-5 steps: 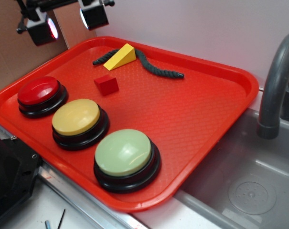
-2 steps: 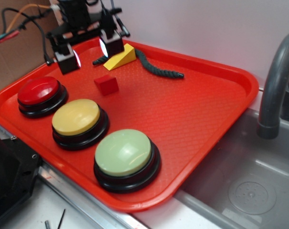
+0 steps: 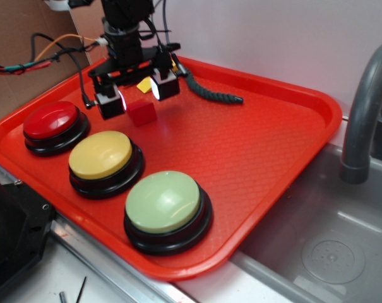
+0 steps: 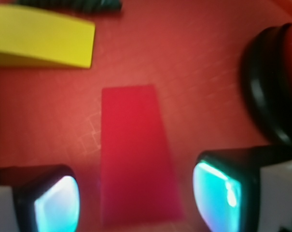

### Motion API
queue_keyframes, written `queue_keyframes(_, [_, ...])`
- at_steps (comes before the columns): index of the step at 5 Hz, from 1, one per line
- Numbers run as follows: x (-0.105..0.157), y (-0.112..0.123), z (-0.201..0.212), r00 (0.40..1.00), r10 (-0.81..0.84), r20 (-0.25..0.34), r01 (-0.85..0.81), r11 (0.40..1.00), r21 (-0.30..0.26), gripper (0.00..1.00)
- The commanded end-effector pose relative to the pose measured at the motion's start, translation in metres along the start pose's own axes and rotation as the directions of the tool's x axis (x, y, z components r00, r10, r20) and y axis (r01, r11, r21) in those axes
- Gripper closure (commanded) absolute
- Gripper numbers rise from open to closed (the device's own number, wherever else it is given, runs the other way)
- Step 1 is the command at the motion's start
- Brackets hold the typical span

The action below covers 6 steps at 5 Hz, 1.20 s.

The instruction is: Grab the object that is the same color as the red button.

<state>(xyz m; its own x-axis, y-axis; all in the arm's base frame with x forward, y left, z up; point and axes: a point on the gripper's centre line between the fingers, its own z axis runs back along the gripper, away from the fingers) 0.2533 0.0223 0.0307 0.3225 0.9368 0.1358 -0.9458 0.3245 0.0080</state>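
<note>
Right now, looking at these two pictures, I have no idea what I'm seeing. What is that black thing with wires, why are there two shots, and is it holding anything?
The black thing is a robot arm; its two fingers are its grasping part. One picture is taken from outside, looking down at the scene. The other comes from a camera on the arm's wrist, looking down between the fingers.

On the red plastic tray sit three large dome buttons on black bases: a red one, a yellow one and a pale green one. Farther back lie a small matte red cube, a yellow wedge block and a dark twisted rope piece. A grey sink is beside the tray.

Nothing is held yet: the open fingers stand either side of the red cube, not touching it.
</note>
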Motion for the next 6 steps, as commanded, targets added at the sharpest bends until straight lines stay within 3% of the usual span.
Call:
queue_keyframes(1, [0.01,-0.014,-0.025,0.998,0.032,0.057,-0.029,0.999,-0.04,0.02])
queue_keyframes(2, [0.012,-0.013,-0.026,0.997,0.051,0.053,-0.048,0.997,-0.058,1.0])
queue_keyframes(3, [0.016,-0.014,-0.023,0.997,0.062,0.052,-0.059,0.997,-0.055,1.0])
queue_keyframes(4, [0.017,-0.017,-0.002,0.997,-0.07,0.034,0.072,0.996,-0.058,1.0])
queue_keyframes(5, [0.015,-0.019,0.042,0.95,-0.312,-0.031,0.307,0.946,-0.106,1.0])
queue_keyframes(6, [0.008,-0.019,0.072,0.855,-0.517,-0.041,0.511,0.854,-0.098,1.0])
